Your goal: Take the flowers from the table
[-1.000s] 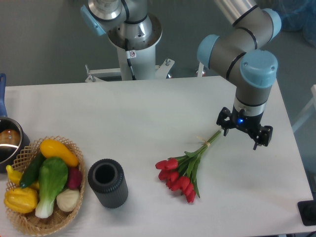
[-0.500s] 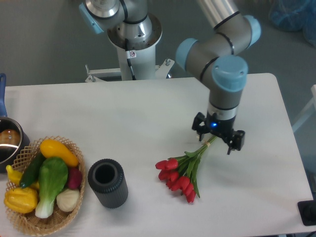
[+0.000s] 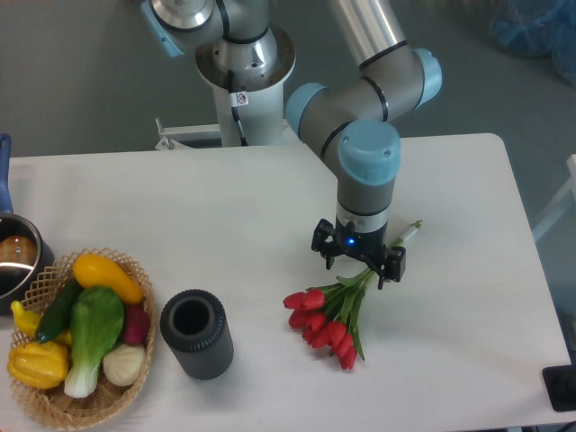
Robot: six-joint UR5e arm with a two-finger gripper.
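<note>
The flowers (image 3: 328, 319), a bunch of red tulips with green leaves, lie on the white table (image 3: 225, 216) right of centre. Their pale stems run up and right, and the stem end (image 3: 409, 231) shows beyond the gripper. My gripper (image 3: 358, 261) hangs over the stems just above the leaves, jaws open and spread to either side of the stems. It holds nothing. The part of the stems under the gripper is hidden.
A dark grey cylindrical cup (image 3: 196, 333) stands left of the flowers. A wicker basket (image 3: 49, 400) with toy vegetables sits at the front left. A metal pot (image 3: 16, 256) is at the left edge. The arm's base (image 3: 243, 63) is behind the table.
The gripper has moved left along the stems, from beside the stem ends to over the stems near the leaves. The flowers have not moved.
</note>
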